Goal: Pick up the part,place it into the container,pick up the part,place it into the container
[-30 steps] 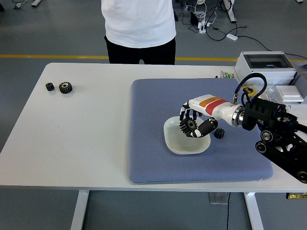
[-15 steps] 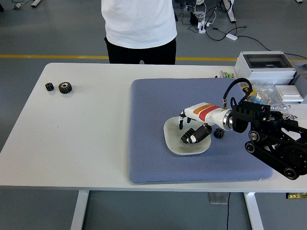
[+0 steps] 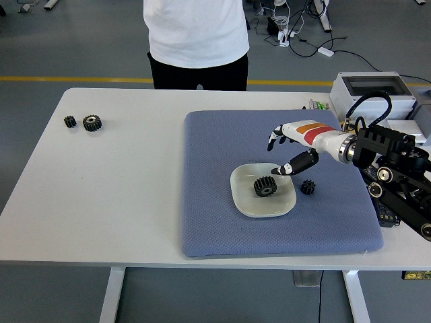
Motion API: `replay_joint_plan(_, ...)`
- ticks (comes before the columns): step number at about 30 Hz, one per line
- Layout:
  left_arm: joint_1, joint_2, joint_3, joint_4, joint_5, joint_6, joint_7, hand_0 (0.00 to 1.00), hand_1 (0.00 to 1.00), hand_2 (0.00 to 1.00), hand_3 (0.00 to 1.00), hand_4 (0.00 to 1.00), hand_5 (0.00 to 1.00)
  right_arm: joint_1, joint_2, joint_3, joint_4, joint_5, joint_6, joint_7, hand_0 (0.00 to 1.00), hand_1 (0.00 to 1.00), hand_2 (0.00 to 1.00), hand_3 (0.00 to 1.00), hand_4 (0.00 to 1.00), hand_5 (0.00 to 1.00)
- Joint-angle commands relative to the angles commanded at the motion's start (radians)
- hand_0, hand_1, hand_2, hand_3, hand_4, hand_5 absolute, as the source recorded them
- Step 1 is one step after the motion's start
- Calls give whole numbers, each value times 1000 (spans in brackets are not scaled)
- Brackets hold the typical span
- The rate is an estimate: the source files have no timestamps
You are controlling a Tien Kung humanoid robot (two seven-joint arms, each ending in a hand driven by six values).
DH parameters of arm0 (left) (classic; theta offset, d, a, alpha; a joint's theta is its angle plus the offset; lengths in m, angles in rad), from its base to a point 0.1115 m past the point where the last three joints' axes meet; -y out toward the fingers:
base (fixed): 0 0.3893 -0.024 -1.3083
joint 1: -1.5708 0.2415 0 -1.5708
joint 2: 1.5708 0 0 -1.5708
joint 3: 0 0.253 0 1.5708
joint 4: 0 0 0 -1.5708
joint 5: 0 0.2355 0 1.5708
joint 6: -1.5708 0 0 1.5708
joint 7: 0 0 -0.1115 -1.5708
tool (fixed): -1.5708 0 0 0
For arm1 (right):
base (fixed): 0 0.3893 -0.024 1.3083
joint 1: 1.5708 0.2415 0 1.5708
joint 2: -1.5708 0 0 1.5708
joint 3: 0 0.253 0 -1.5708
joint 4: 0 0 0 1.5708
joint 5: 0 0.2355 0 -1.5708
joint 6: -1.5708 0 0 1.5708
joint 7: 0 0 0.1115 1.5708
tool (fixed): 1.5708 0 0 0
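A large black gear [image 3: 264,186] lies inside the white shallow dish [image 3: 246,202] on the blue-grey mat [image 3: 215,168]. A smaller black gear [image 3: 308,186] rests on the mat just right of the dish. My right hand [image 3: 279,153] hovers above the dish's far right rim, fingers spread and holding nothing. Its thumb points down toward the gear in the dish without touching it. My left arm is out of view.
Two more black gears, a small one [image 3: 70,122] and a larger one [image 3: 91,122], sit at the table's far left. A person in a white shirt [image 3: 196,33] stands at the far side. A grey box [image 3: 374,91] and clutter occupy the back right corner.
My right hand lowered the large gear into the dish, let go of it, then rose and drew back to the right with fingers spread.
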Motion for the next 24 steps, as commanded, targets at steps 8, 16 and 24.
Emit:
replay_joint_plan(8,0,0,-7,0,5,0,1,700,681,697,570,691,619,-35,-78,8,-27,10,17,-10,620,646,761,623,909,369)
replay_joint_plan(16,-5,0,-5,0,4,-1,1,700,681,697,571,691,619,-68,-95,-22,-45,38,12,3,612,637,741,607,910,367)
replay_joint_plan(24,-7,0,-3,0,-1,-1,0,702,681,697,571,692,619,-84,-68,-43,-94,64,-2,11,609,635,738,605,911,368)
